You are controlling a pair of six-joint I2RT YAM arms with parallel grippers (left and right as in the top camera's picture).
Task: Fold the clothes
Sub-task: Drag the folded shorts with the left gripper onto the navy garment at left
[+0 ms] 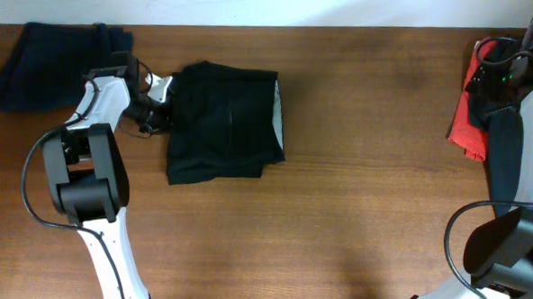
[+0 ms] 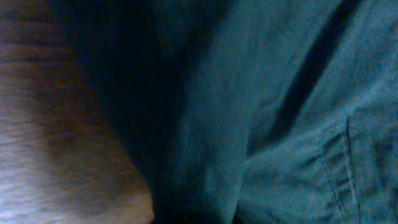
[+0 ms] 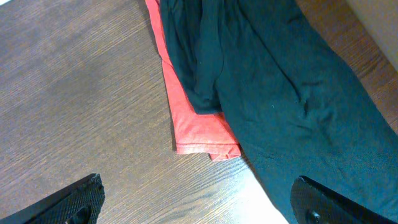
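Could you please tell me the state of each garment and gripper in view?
Black garment: folded, lying flat.
Navy garment: roughly folded, untouched.
Red garment: flat, partly under the dark garment.
Dark garment: rumpled, unfolded, overlapping red.
Left gripper: at black garment's left edge; jaws hidden.
Right gripper: jaws open, empty.

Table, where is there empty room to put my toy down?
Bare table lies between the black garment and the red garment, and along the front. Crowded at the left, where the left end effector meets the black garment beside the navy garment.

Clothes (image 1: 223, 121) matt soft cloth; table (image 1: 364, 190) brown grained wood, faint sheen.
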